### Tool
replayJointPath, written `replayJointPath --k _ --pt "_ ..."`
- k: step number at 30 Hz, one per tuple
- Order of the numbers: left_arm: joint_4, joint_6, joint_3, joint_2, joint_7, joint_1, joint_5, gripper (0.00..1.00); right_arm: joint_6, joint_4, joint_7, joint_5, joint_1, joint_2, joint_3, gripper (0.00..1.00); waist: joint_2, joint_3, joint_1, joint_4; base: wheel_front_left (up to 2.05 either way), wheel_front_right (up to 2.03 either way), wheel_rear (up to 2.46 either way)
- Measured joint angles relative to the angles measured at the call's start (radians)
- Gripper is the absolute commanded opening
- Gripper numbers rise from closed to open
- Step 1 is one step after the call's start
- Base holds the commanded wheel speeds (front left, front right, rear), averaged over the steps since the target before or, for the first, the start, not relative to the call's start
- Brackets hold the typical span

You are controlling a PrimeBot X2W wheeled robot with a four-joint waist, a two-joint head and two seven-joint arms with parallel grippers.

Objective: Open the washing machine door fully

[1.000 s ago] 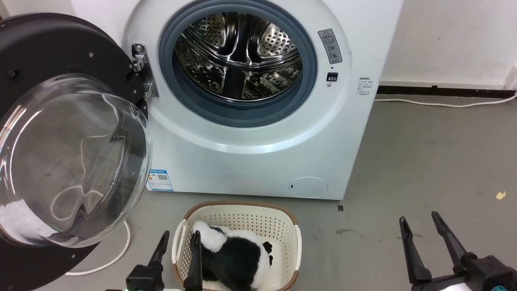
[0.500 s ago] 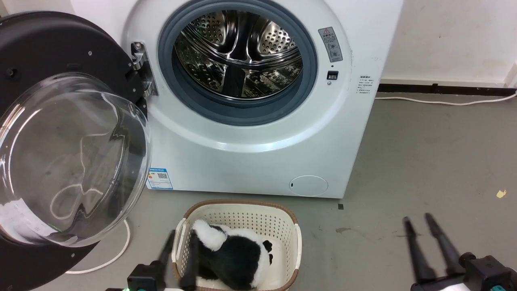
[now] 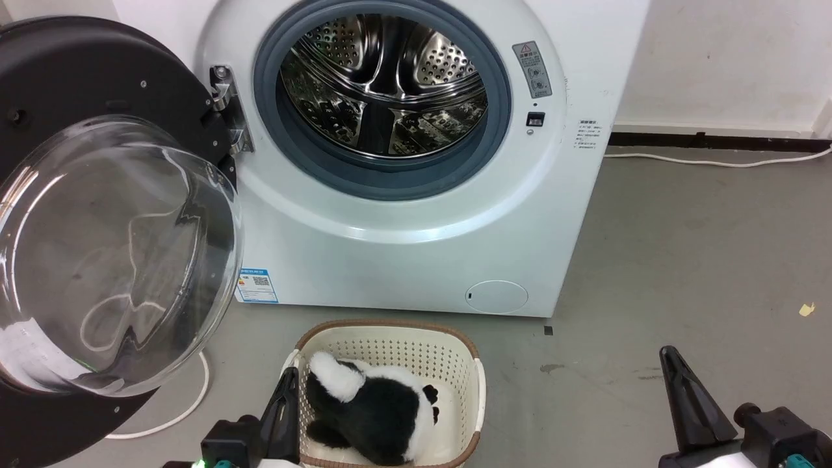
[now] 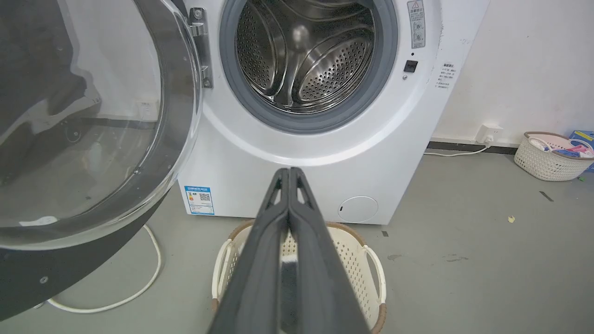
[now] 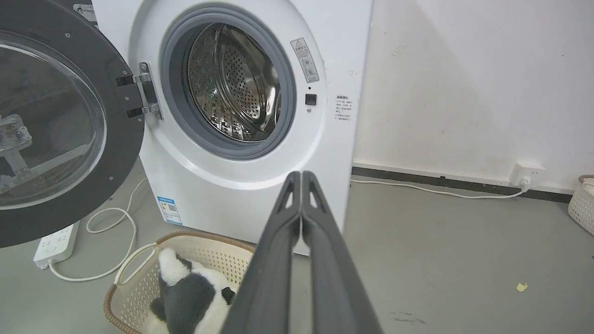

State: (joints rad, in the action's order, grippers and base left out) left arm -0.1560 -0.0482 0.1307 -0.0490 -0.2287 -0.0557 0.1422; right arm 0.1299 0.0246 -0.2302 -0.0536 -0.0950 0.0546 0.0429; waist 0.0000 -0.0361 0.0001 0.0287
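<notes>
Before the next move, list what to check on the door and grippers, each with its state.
1. Washing machine door clear of the drum mouth: ok.
2. Door at full swing on its hinge: cannot tell.
3. Left gripper apart from the door, fingers together: ok.
4. Right gripper apart from the door, fingers together: ok.
5. Floor before the machine free: not ok, basket with plush panda there.
</notes>
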Motion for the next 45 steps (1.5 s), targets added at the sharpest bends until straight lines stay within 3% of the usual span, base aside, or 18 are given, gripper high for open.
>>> replayJointPath --k 45 --pt "0.061 0.017 -0.051 0.0 0.089 0.016 -0.054 0.0 0.0 -0.005 0.09 0.02 0.023 0.0 -0.017 0.0 0.0 0.015 0.0 -0.012 0.0 0.0 0.0"
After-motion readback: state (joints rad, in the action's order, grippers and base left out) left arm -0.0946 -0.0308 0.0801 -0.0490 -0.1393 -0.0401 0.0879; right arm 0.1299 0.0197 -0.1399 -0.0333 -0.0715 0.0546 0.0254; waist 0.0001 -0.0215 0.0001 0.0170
